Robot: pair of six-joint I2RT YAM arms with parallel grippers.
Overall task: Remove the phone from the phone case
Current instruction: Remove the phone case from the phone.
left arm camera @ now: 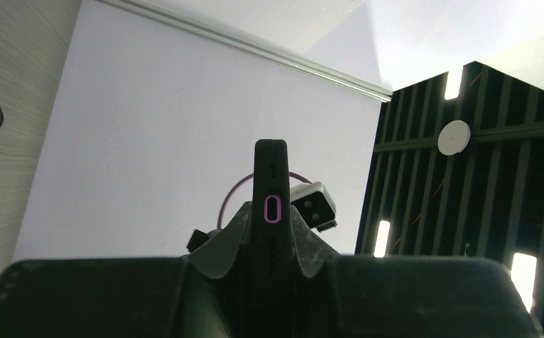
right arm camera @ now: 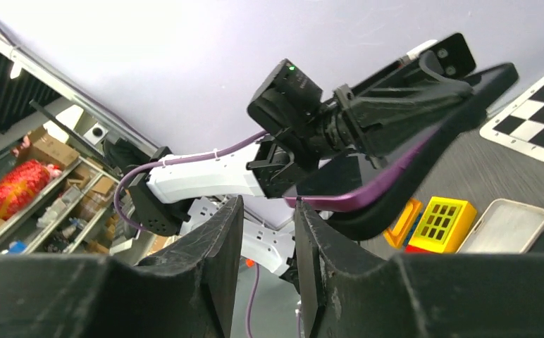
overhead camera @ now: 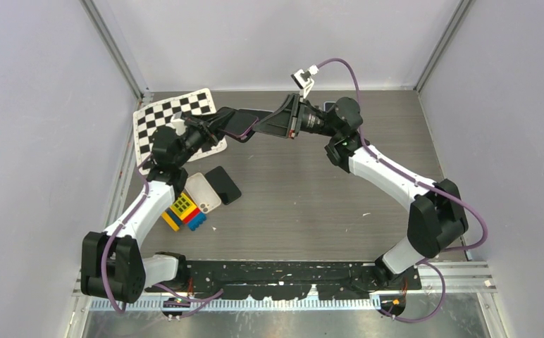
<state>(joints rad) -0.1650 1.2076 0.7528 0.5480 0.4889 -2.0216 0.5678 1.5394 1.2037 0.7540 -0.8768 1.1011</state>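
1. The purple-edged phone, in its black phone case, hangs in the air over the back of the table. Its long axis runs from one gripper towards the other.
2. The left gripper clamps the phone case across its flat faces.
3. The right gripper has its jaws parted on nothing. The phone's free corner is just at the gap, so this arm is nearer.
4. On the table lie three dark phone-shaped slabs, one pale empty case, one cluster of toy blocks and one checkerboard.

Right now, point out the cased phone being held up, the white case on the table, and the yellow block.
cased phone (left arm camera: 272,209): left wrist view, port cutout on its end.
white case (overhead camera: 204,192): top view, its middle.
yellow block (overhead camera: 182,206): top view, its top face.
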